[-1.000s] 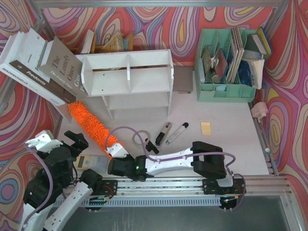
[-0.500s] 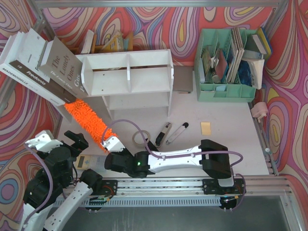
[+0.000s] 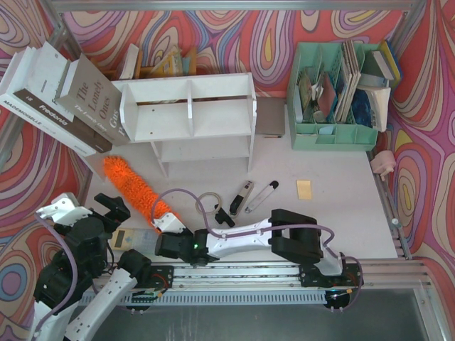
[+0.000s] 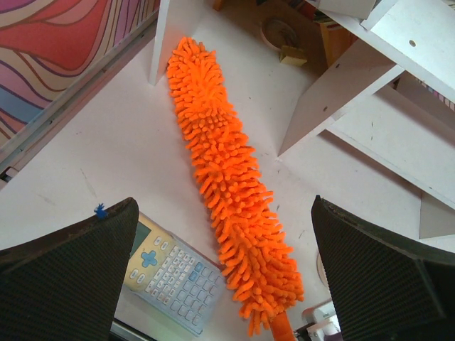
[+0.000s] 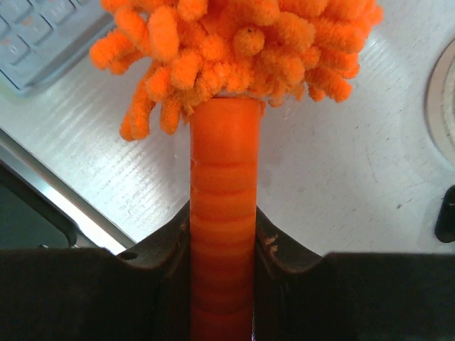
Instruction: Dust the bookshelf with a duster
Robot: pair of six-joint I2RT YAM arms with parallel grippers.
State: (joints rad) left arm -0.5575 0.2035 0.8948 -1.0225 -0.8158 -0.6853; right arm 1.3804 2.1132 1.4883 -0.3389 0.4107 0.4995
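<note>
**Top external view.** The tabletop (image 3: pixel 327 220) is a white surface enclosed by walls (image 3: pixel 234 35) printed with swirls of red, pink, yellow and blue. An aluminium rail (image 3: pixel 270 273) runs along the near edge. The bookshelf (image 3: pixel 188 117) stands at the rear centre, with large books (image 3: pixel 60 92) leaning at its left end and a mint green organiser (image 3: pixel 334 96) to its right. The duster (image 3: pixel 131 188) lies diagonally in front of the bookshelf's left end, clear of it. The right gripper (image 3: pixel 165 222) is at the duster's near end. The left gripper (image 3: pixel 92 213) is positioned at the near left, with nothing between its fingers.

**Left wrist view.** Both fingers (image 4: pixel 67 277) stand wide apart and hold nothing. The duster head extends away across the white tabletop. Its far tip is just beside a white bookshelf leg (image 4: pixel 160 42). A calculator (image 4: pixel 170 273) lies beside its near end.

**Right wrist view.** The fingers (image 5: pixel 85 298) are closed tightly on the orange handle (image 5: pixel 222 213), one on each side. The fluffy head starts just beyond them. Scuffed white tabletop lies below. Whether the head rests on the tabletop cannot be determined.
</note>
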